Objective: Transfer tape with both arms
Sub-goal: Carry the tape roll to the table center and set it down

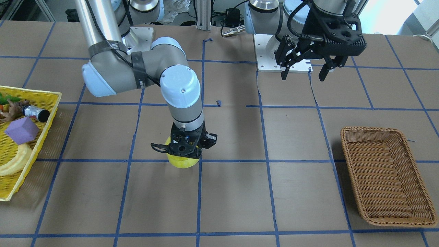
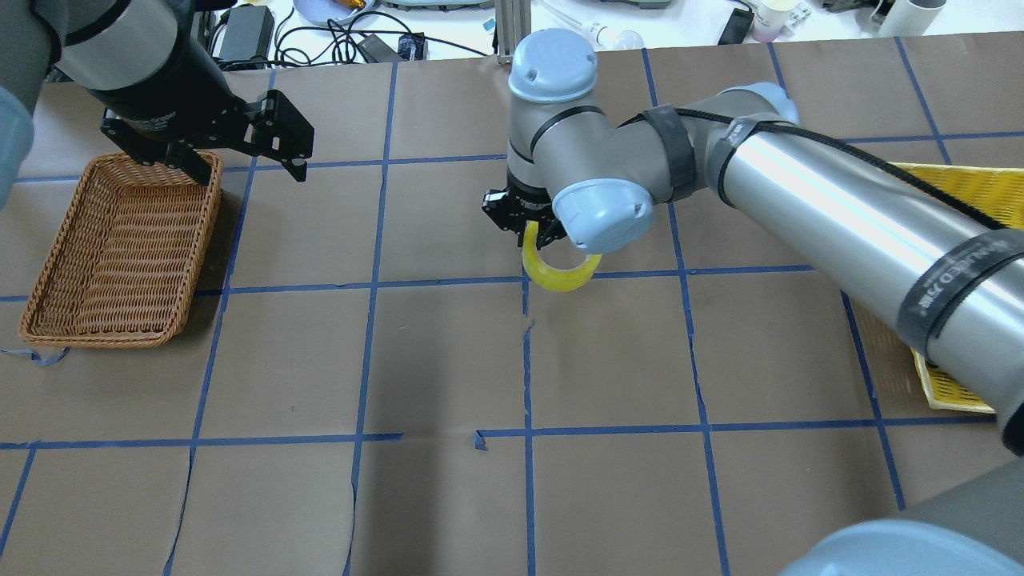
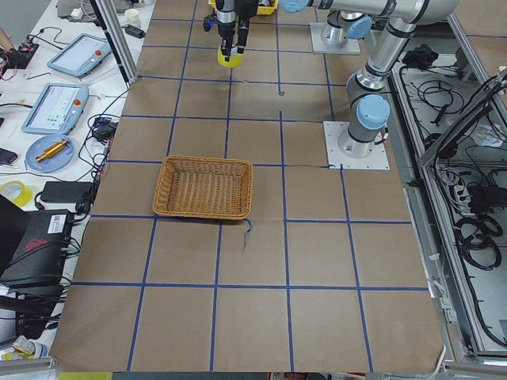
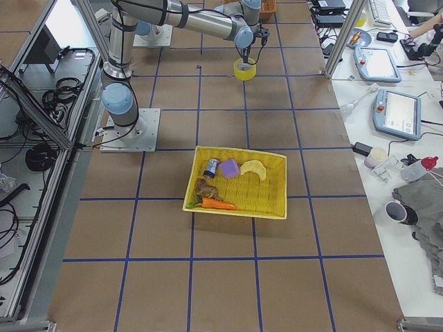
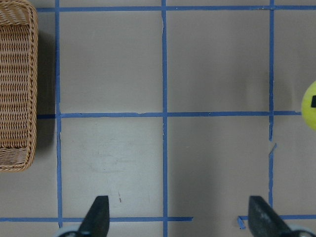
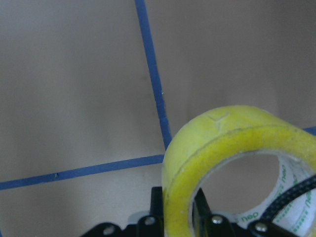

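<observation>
Yellow tape (image 1: 182, 162), one roll with a white inner core, is held in the right gripper (image 1: 185, 148) above the middle of the table, where two blue grid lines cross. The roll is held flat. In the right wrist view one finger lies inside the core and the other against the outer face, so the jaws are closed narrowly on the roll's wall. The roll's lower edge is clear of the table.

The left gripper (image 1: 303, 73) hangs above the table well apart from the tape, jaws spread wide and holding nothing. In the overhead view it is just beside the far end of the wicker basket (image 1: 368, 129).

Counts: two arms, two grippers, one tape roll, one wicker basket, and one yellow basket (image 1: 31, 90) holding one purple cube (image 1: 21, 131), one banana (image 1: 15, 161) and a few smaller items.
</observation>
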Robot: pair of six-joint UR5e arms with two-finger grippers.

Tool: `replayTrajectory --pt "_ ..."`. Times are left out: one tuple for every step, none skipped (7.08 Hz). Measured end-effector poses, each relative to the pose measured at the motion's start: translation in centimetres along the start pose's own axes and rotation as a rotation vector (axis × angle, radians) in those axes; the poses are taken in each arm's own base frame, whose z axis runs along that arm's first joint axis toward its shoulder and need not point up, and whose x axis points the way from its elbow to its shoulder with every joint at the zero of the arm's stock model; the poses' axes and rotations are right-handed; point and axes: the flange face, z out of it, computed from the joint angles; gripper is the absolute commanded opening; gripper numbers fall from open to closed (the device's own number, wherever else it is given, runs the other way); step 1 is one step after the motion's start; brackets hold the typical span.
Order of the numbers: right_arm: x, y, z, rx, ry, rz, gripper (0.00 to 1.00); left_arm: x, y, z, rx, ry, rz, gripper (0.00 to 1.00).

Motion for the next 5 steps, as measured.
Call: replayTrajectory --pt "-1.7 2.4 2.0 -0.025 0.018 -0.005 0.0 -0.1 -0.1 0.0 0.001 -0.006 -0.002 1.0" --pt "-2.6 4.1 3.3 -0.046 0.03 -0.01 0.27 -0.5 -0.3 0.4 -0.009 -0.017 -0.008 1.0" --pt "-2.7 5.1 4.2 -0.063 0.041 -0.013 0.99 -1.3 -0.8 1.8 -0.036 -0.022 -0.023 1.0" --pt "-2.5 5.7 4.6 -0.07 0.052 -0.016 1.0 -2.5 -1.2 4.6 -0.083 -0.019 -0.049 1.0" --pt "-2.2 5.7 4.0 -0.06 0.051 -0.014 1.0 -3.4 -1.3 8.9 -0.135 -0.009 -0.084 1.0"
